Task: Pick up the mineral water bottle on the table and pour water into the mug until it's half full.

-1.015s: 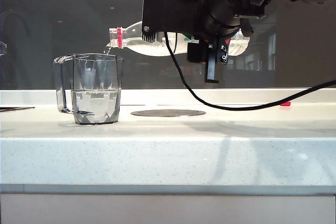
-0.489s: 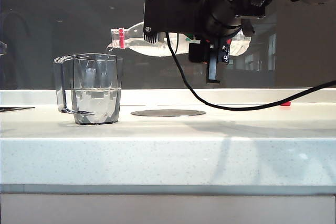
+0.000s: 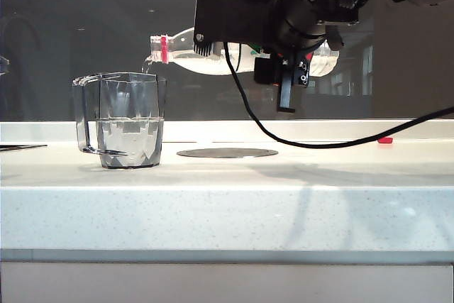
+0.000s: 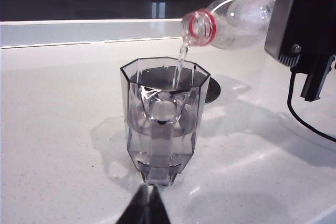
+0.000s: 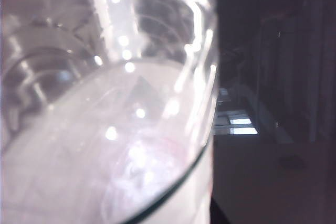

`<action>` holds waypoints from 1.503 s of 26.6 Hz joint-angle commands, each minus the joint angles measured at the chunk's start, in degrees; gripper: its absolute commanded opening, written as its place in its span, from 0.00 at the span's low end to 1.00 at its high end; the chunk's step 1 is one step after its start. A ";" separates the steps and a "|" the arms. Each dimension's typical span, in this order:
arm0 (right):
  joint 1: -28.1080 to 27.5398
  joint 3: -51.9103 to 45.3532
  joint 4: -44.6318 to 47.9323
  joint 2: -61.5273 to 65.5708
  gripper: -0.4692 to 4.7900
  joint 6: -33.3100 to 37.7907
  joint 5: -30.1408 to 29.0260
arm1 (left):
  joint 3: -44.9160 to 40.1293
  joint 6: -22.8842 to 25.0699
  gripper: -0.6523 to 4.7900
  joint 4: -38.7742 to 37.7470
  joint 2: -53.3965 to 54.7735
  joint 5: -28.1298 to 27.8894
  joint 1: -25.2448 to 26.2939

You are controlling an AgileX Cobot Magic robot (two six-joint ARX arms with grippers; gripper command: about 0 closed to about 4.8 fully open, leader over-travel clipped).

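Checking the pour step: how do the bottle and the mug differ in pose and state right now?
The bottle lies nearly level in the air, shut in the right hand; the mug stands upright on the table. The bottle pours a thin stream; the mug, about half full, receives it. Both are clear. The left hand rests shut near the mug.

The table (image 3: 227, 211) is brightly and evenly lit against a dark background, with soft shadows beside the mug (image 4: 163, 119). The right wrist view is blurred, filled by the glare-streaked mineral water bottle (image 5: 105, 103), perhaps too close to focus.
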 commanded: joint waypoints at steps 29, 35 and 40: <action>2.47 0.57 20.55 -3.04 0.40 49.68 12.79 | 0.15 0.09 0.11 0.63 0.02 0.24 0.07; 4.15 0.57 15.12 -3.28 0.40 65.79 12.76 | 0.15 0.09 0.11 0.63 0.02 0.24 0.09; 4.11 0.52 5.01 -3.30 0.40 80.87 7.43 | 0.15 0.09 0.11 0.63 0.02 0.24 0.09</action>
